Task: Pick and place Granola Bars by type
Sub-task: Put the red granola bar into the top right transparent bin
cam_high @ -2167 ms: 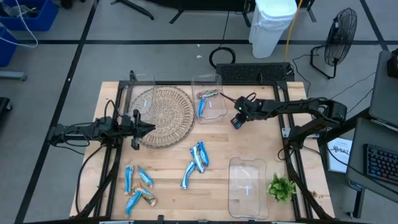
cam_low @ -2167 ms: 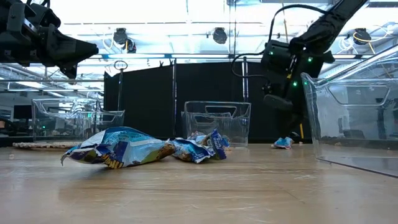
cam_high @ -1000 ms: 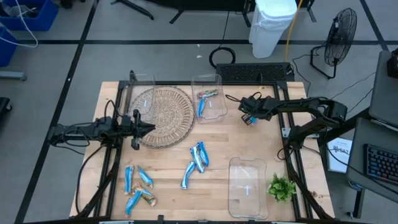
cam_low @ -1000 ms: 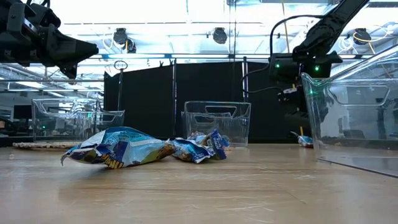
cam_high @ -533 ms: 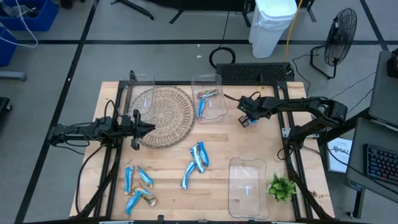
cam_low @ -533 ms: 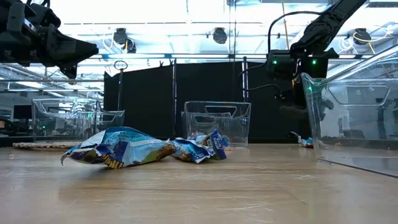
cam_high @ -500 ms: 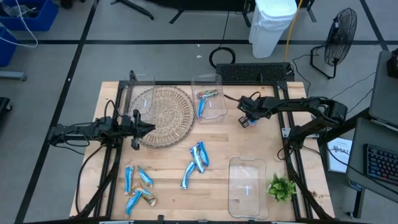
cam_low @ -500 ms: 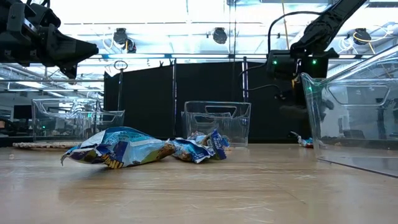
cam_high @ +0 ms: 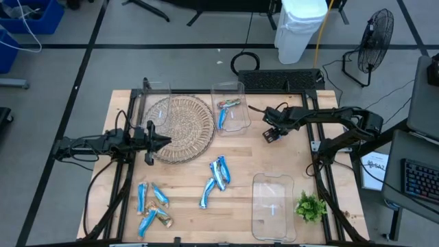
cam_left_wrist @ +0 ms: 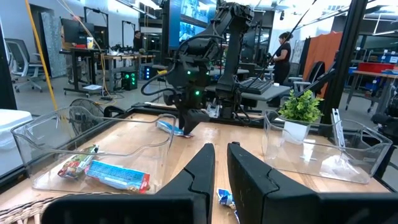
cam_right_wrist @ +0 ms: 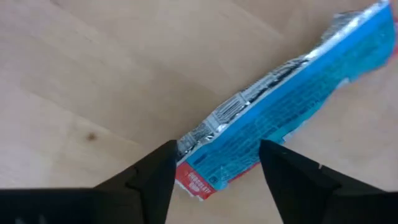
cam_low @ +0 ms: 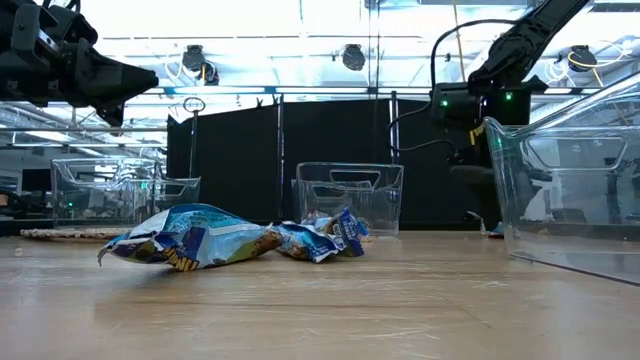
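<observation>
My right gripper (cam_high: 270,134) stands open at the table's far right, pointing steeply down over a blue granola bar (cam_right_wrist: 292,102) that lies flat on the wood. Its fingertips stand on either side of the bar's red-printed end (cam_right_wrist: 205,174); I see no touch. The left wrist view shows that bar (cam_left_wrist: 169,127) under the gripper (cam_left_wrist: 188,124). More bars lie in the far clear bin (cam_high: 230,116), at the table's middle (cam_high: 218,173) and near left (cam_high: 151,206). My left gripper (cam_high: 164,139) waits shut and level over the wicker plate's near edge.
A wicker plate (cam_high: 180,127) lies at the far left, with a clear bin (cam_high: 156,92) behind it. Another clear bin (cam_high: 273,206) stands at the near right, and a green sprig (cam_high: 310,206) beside it. Bare wood stretches between the right gripper and the near bin.
My right gripper has opened and let go of the blue bar, which now lies on the table. Its wrist has rolled and tipped while it moved a little sideways.
</observation>
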`<act>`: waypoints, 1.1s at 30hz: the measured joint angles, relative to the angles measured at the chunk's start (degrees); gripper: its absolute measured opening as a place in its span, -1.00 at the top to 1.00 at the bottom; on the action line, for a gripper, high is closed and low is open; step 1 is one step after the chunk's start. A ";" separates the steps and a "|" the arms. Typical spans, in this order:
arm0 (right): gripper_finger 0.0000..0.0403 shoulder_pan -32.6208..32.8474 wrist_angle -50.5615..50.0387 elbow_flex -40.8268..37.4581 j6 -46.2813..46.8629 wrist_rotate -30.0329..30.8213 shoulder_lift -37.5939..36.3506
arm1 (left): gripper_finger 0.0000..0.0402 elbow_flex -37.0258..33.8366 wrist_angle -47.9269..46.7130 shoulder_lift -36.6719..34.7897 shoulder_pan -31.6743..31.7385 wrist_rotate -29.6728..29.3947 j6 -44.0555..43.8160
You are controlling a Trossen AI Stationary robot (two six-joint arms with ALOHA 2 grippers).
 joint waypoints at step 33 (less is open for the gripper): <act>0.81 -0.07 2.05 -4.15 0.11 2.24 -0.05 | 0.76 0.01 0.02 0.00 -0.01 0.00 -0.02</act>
